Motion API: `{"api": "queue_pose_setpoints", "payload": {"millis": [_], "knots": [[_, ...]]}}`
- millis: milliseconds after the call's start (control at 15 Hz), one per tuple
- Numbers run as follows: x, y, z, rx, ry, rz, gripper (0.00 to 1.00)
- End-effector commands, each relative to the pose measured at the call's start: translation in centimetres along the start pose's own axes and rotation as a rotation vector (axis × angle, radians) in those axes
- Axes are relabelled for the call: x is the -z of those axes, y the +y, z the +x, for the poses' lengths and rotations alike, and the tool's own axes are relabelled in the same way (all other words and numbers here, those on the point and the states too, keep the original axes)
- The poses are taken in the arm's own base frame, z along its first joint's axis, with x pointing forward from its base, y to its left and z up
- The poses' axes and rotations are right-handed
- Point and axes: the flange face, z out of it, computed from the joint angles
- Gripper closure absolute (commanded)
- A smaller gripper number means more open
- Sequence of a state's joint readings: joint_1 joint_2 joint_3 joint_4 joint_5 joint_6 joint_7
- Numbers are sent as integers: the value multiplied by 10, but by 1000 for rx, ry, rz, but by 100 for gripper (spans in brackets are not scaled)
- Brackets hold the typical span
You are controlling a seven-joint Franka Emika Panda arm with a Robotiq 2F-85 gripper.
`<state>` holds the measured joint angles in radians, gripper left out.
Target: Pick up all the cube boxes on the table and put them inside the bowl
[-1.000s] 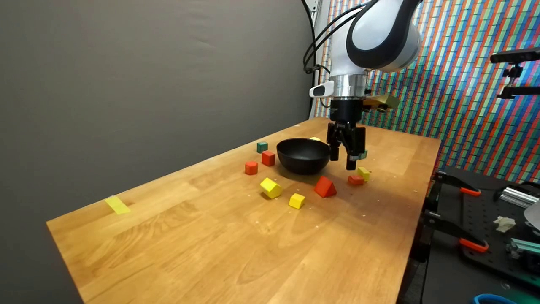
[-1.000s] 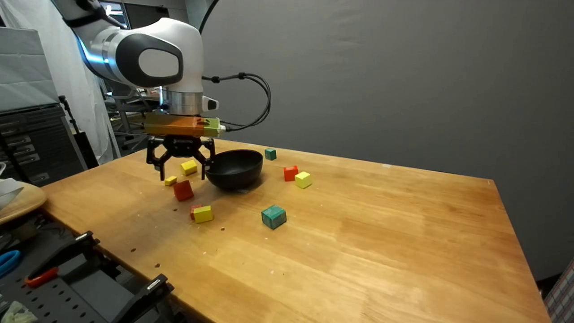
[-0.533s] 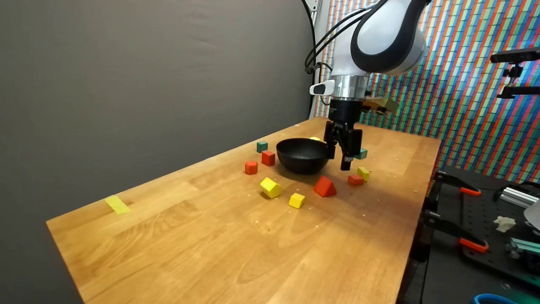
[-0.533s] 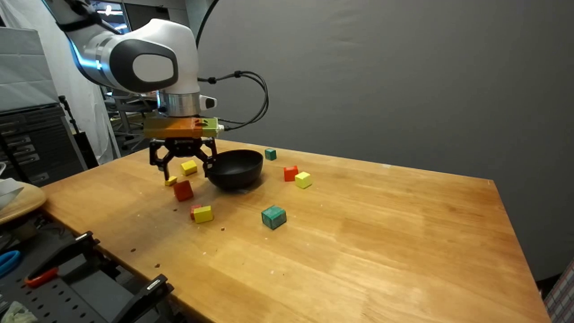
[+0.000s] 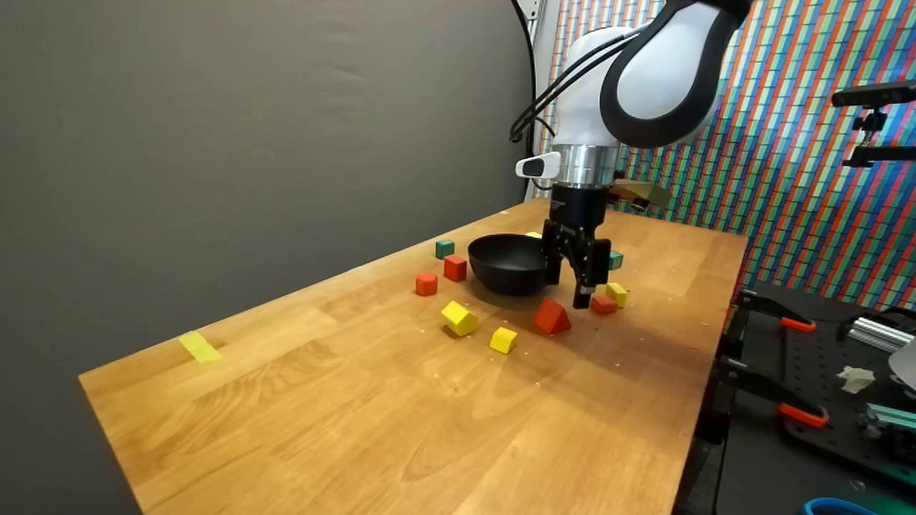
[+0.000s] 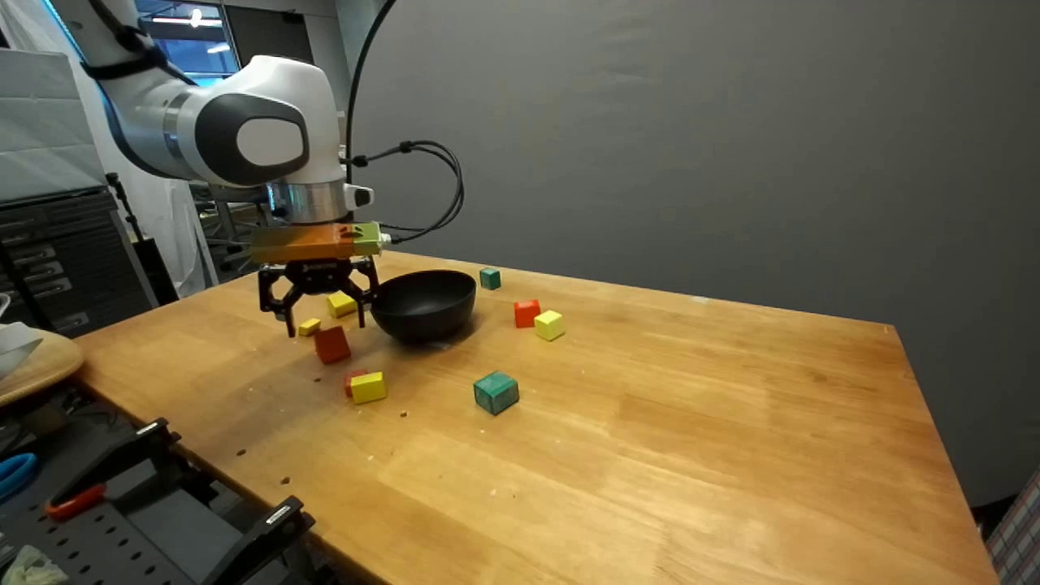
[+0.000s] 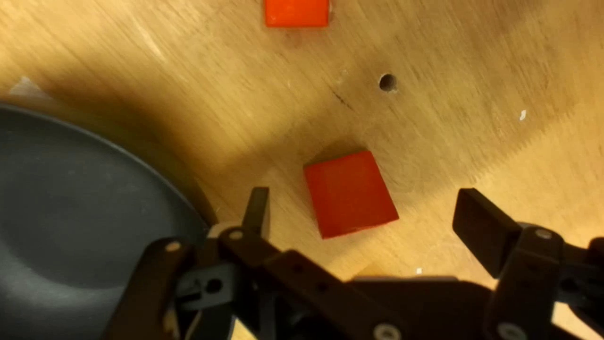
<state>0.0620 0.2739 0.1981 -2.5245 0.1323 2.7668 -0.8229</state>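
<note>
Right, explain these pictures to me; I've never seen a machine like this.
The machine is a white and black robot arm ending in a black two-fingered gripper. Two pictures view the scene from outside; the wrist view looks down past the gripper. On the light wood-grain table sit a round black bowl and small red blocks, yellow blocks and green blocks. The gripper is open: the wrist view shows a square-topped red block between its fingers, with a gap on either side. Nothing is held.

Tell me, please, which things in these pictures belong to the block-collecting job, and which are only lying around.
For the job: red blocks; yellow blocks; green blocks; bowl; table; gripper.

Not for the job: yellow strip, probably tape; crumpled pale scrap; black-and-orange clamps.
</note>
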Motion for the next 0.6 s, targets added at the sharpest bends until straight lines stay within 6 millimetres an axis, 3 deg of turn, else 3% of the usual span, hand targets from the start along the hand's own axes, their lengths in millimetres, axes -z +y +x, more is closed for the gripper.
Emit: {"api": "queue_pose_setpoints", "payload": {"millis": [0,533], "knots": [[-10,4,10,0,-3,-21,0],[-26,2,23,-10,-10,12,0]]}}
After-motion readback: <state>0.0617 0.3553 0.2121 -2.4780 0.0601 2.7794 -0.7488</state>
